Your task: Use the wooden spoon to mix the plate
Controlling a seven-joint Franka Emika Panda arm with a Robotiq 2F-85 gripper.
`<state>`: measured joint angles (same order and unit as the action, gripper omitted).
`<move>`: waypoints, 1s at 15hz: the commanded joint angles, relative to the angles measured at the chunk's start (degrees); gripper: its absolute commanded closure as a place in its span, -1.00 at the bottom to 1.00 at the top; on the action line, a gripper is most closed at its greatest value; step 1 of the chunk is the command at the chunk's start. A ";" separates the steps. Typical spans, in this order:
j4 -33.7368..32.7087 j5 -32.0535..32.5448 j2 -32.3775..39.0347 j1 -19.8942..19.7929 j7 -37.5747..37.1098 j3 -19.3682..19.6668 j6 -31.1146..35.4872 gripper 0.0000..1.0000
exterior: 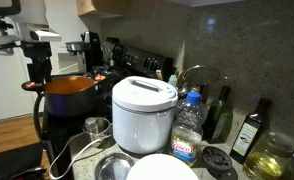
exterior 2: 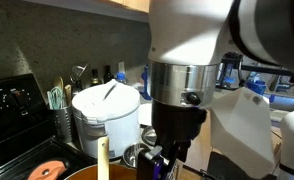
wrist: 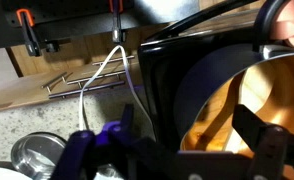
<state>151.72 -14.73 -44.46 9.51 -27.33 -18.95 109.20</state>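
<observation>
Kitchen counter (wrist: 17, 125) carries the plain white round plate (exterior: 163, 168) near the white rice cooker (exterior: 143, 112), while the pale wooden spoon (exterior 2: 103, 160) stands in the orange pot (exterior: 72, 86) beside the wide-open, empty tool (exterior 2: 167, 160), so grasping seems in hand: next, close on its handle.

Orange pot (wrist: 222, 115) just beyond the fingers (wrist: 262, 145), white rice cooker (exterior: 144, 112) well apart from them, olive oil bottle (exterior: 249, 130) farther off

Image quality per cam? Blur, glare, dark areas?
In an exterior view, dim room, white rice cooker and plate bright, fairly sharp. In an exterior view, arm fills the frame, close and soft. Wrist view: dark, foreground blurred, orange pot interior glows.
</observation>
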 commanded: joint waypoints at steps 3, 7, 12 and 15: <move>-0.09 0.01 0.00 -0.07 0.04 -0.01 -0.13 -1.00; -0.19 0.35 0.60 -0.88 -0.84 -0.31 0.82 -1.00; -0.11 -0.04 4.66 -4.12 -3.81 -0.52 9.58 -1.00; 0.20 -0.29 8.65 -4.90 -4.84 -0.48 17.37 -1.00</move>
<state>151.84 -14.65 -39.95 5.66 -30.01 -18.95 120.11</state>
